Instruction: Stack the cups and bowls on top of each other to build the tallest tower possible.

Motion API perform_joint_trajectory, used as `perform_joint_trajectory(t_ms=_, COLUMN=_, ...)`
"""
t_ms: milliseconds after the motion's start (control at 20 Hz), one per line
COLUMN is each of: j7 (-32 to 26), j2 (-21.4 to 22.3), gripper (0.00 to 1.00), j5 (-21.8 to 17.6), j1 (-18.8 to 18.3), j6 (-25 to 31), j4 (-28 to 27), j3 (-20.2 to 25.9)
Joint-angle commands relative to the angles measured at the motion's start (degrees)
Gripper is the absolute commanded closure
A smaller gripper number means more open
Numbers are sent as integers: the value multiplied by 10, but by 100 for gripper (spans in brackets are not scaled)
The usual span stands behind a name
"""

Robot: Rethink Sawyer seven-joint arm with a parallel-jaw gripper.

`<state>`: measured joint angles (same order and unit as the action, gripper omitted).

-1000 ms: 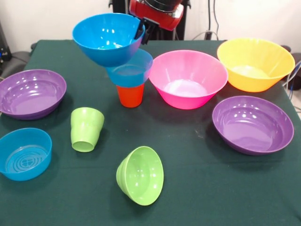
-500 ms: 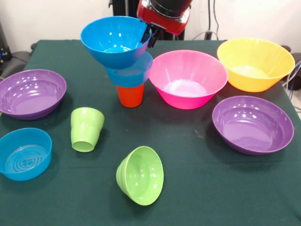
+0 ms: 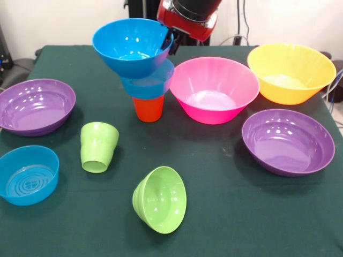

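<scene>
My fingers [image 3: 167, 42] pinched on the large blue bowl's [image 3: 131, 45] three o'clock rim, bowl resting tilted in a smaller blue bowl [image 3: 150, 83] atop the orange cup [image 3: 148, 108], pink bowl [image 3: 213, 88] at its three o'clock

Arm [image 3: 187, 16] cut off at top edge, claw [image 3: 167, 42] tips perhaps behind blue bowl [image 3: 131, 45] rim

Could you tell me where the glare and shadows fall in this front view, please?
Front view: white highlights speckle the glossy insides of the purple bowl, pink bowl and top blue bowl; soft shadows sit close under the green cup and small green bowl; lighting looks even.
</scene>
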<state>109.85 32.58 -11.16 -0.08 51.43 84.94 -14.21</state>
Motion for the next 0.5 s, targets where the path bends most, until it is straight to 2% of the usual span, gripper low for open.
perform_joint_trajectory(t_ms=50, j7=135, j2=-25, gripper=100, j5=18, j1=18, j6=-60, j4=-24, j3=17)
perform_joint_trajectory(t_ms=500, j7=137, j2=-38, gripper=100, j5=30, j1=31, j6=-51, j4=-45, j3=8)
